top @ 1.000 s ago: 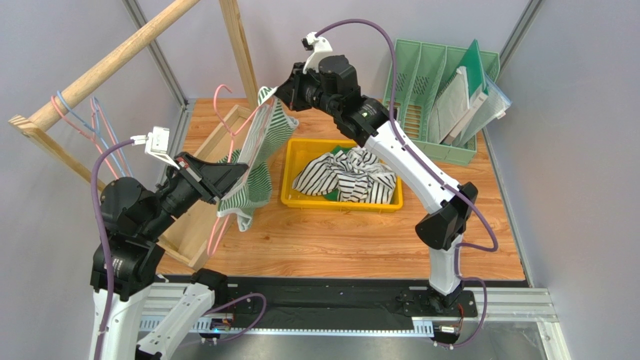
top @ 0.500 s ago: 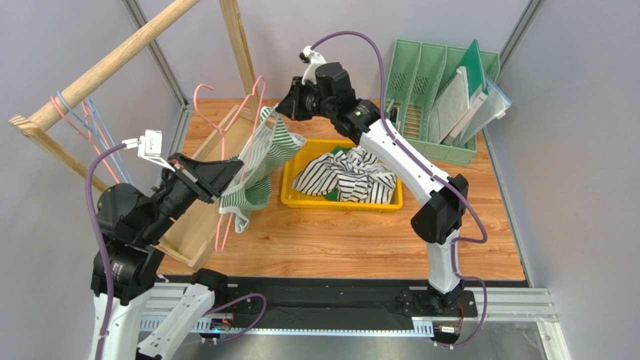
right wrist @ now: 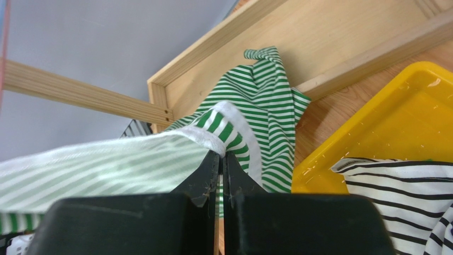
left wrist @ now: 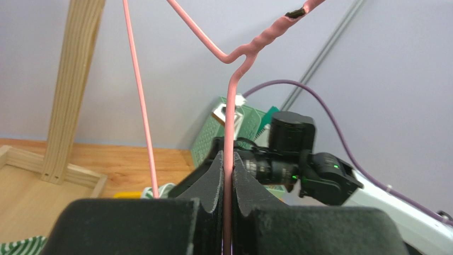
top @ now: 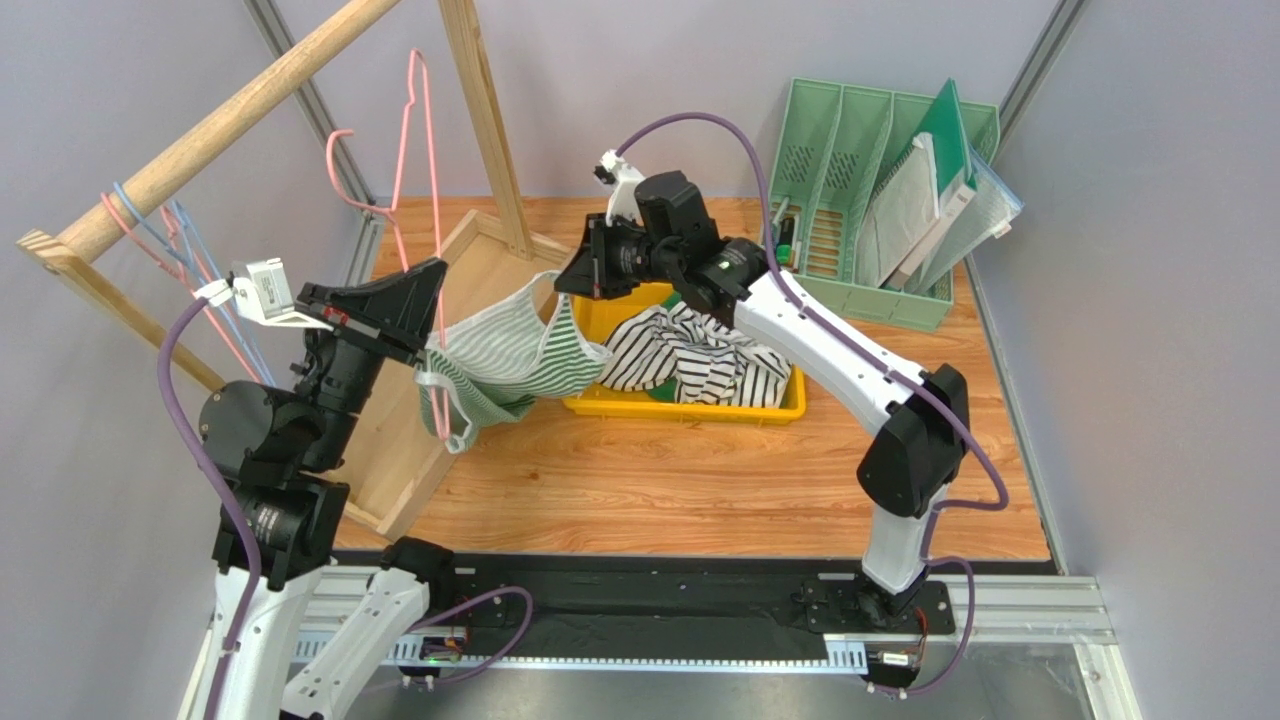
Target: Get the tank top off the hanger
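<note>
Top external: left gripper (top: 431,282) clamped on pink hanger (top: 427,158), hook up; right gripper (top: 577,279) pinching green-striped tank top (top: 519,353), maybe draped off hanger's bottom.

Cloth tank top (top: 523,353), smooth coated-wire hanger (left wrist: 229,133)

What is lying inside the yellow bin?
A crumpled black-and-white striped garment fills the yellow bin. Something green beneath it shows at its edges.
</note>
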`<state>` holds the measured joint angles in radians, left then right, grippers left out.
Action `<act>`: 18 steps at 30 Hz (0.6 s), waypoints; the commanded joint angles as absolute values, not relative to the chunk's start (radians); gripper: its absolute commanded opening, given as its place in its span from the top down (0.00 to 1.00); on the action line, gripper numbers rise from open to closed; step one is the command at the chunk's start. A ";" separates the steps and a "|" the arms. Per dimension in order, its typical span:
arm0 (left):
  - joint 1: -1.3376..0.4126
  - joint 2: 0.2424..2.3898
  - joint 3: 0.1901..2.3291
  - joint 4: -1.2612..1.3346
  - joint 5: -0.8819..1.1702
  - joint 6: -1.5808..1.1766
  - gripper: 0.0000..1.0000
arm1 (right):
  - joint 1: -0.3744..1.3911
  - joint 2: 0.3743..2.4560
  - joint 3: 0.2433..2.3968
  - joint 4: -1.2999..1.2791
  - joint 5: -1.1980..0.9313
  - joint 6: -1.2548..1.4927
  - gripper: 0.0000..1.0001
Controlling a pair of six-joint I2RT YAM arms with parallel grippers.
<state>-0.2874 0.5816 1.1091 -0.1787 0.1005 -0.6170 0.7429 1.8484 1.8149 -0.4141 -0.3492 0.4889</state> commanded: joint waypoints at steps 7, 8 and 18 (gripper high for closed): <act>-0.288 0.643 1.147 -0.091 -0.029 -0.584 1.00 | 0.742 1.694 1.705 -0.393 -0.342 0.439 1.00; -0.288 0.644 1.152 -0.094 -0.050 -0.572 1.00 | 0.747 1.687 1.694 -0.402 -0.339 0.436 1.00; -0.290 0.693 1.019 0.372 0.098 -0.257 1.00 | 0.808 1.522 1.457 -0.353 -0.439 0.449 1.00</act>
<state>-0.2874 0.6563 1.0561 0.0826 0.0051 -0.4419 0.7830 1.6341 1.4876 -0.4057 -0.3725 0.4442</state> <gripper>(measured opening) 0.017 0.006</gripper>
